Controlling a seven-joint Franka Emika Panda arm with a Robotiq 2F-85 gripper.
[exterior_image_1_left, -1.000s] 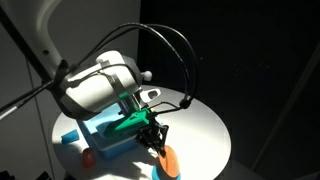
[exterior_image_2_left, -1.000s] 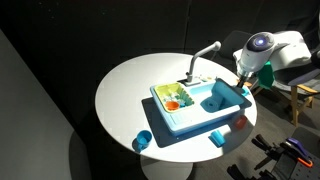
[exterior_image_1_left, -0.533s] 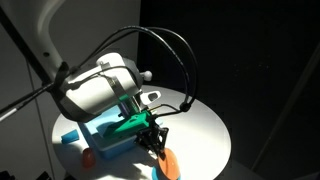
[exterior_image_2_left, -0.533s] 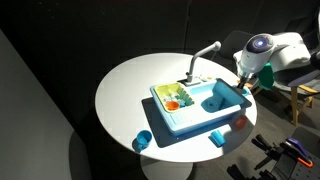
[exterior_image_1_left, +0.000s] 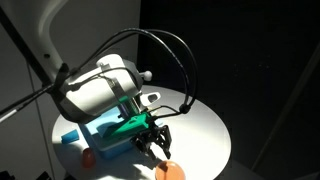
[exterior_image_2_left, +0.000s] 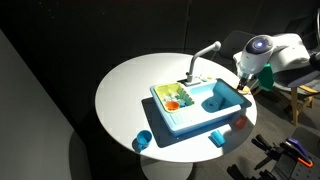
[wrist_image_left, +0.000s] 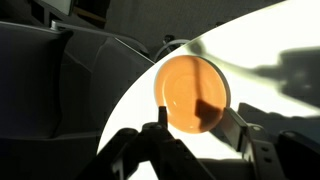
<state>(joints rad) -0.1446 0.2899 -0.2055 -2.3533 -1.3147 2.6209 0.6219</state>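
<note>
1. Wrist view: the gripper (wrist_image_left: 197, 124) hangs over an orange plate (wrist_image_left: 192, 93). Its jaws are spread apart and empty, one finger to each side, so the plate is framed between them rather than gripped.
2. The plate lies flat on the white surface (wrist_image_left: 280, 40), close to its curved edge; beyond that edge, on the left, all is dark.
3. In an exterior view the gripper points down just above the plate (exterior_image_1_left: 168, 170), which lies by the near rim, apart from the blue toy sink (exterior_image_1_left: 105, 135).
4. The sink, with its faucet (exterior_image_2_left: 203, 55), takes the middle of the surface, so the rim is where the plate has room to lie flat.
5. A blue cup (exterior_image_2_left: 143, 140) stands at the near edge, well apart from the gripper.
</note>
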